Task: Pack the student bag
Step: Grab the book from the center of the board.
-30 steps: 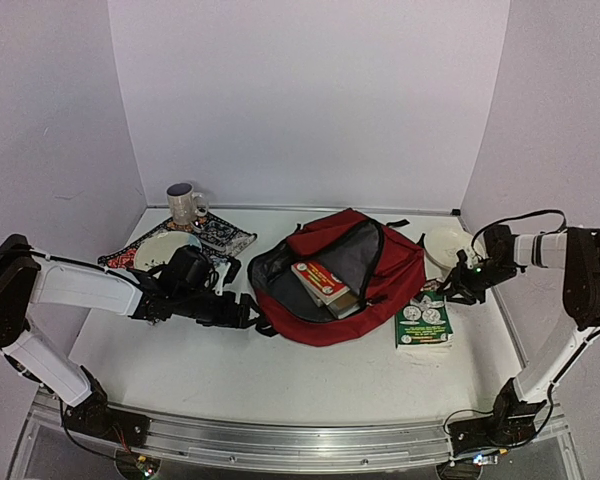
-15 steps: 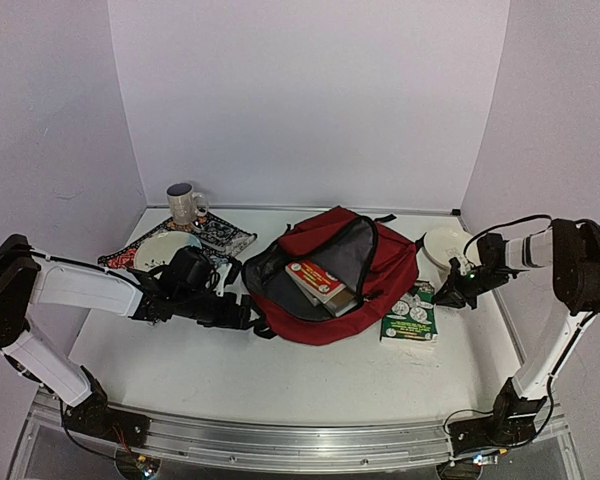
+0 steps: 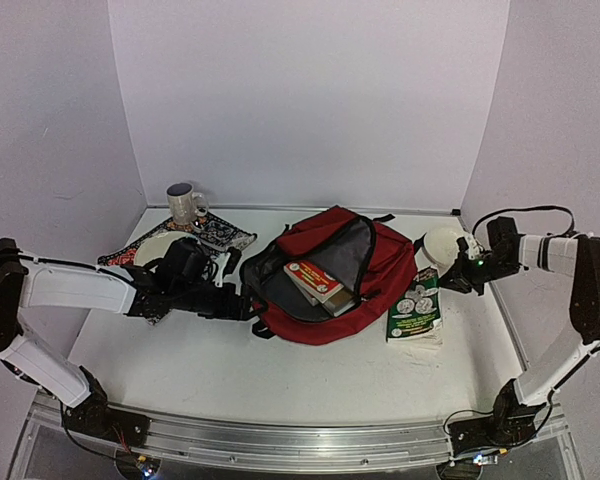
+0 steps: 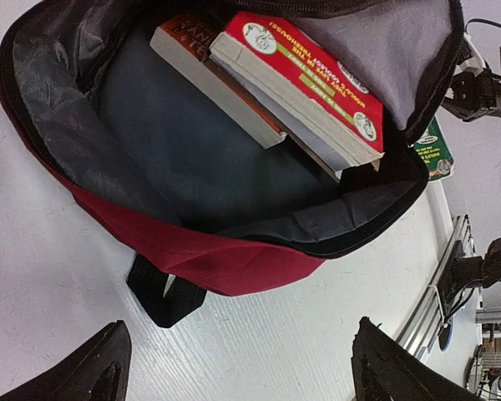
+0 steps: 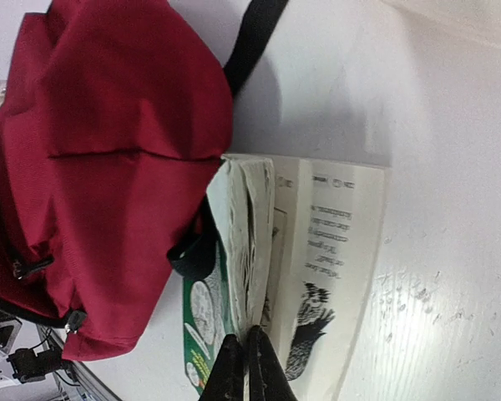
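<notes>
**White table, bag at the middle**

The white table (image 3: 280,380) carries the student bag (image 3: 385,270), which lies flat near its centre with the mouth gaping toward the left. Just right of the bag, touching its side, a green book (image 3: 416,314) rests with its cover and some pages lifted off the surface. Beyond the book, right of the bag, sits a white dish (image 3: 442,243). Left of the bag lies a patterned cloth (image 3: 220,233), a white plate (image 3: 148,250) overlapping its near edge. A mug (image 3: 185,205) stands at the cloth's far corner; whether on the cloth or beside it is unclear.
</notes>
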`<state>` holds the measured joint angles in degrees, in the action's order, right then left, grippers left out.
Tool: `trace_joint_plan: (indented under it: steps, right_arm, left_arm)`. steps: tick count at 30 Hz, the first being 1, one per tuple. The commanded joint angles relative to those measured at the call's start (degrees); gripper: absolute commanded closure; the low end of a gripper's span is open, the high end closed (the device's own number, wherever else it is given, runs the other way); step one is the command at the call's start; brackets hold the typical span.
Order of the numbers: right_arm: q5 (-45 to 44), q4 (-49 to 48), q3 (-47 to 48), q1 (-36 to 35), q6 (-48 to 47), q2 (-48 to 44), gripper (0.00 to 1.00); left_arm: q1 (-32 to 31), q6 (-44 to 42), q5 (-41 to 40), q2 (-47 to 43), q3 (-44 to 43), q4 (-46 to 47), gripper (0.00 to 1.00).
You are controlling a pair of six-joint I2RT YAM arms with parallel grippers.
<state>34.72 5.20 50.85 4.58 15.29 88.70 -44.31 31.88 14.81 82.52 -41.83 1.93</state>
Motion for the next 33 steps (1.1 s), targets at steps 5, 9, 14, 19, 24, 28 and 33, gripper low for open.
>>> trace_joint_plan:
  steps: [5,9,14,19,24,28,33]
  right_arm:
    - [-0.22,6.08,1.15,-2.7,1.67,-10.82,1.0]
    - [-2.1,8.25,3.7,-4.76,2.65,-15.01,1.0]
    - [-2.65,9.98,7.92,-7.51,4.31,-19.72,1.0]
    - [-2.19,10.27,10.74,-12.12,5.97,-21.91,1.0]
    - [-3.52,8.52,13.17,-17.02,8.35,-22.87,1.0]
    - [-2.64,3.83,14.37,-20.64,12.01,-24.04,1.0]
    - [-1.8,-3.85,14.74,-25.04,16.74,-24.27,1.0]
  left_arm:
    - [-0.15,0.72,-0.67,-2.31,-6.29,0.82,0.07]
    - [-0.14,0.68,-0.09,-2.19,-8.19,0.96,0.07]
    - [-0.38,2.01,1.13,-1.55,-9.72,2.38,0.07]
    - [-1.73,4.07,2.62,-0.5,-10.71,5.77,0.07]
    - [-3.64,4.75,2.93,1.66,-12.97,7.31,0.07]
    - [-4.2,6.78,3.73,2.59,-13.35,9.87,0.07]
    - [-4.62,11.76,6.43,3.58,-11.72,17.56,0.06]
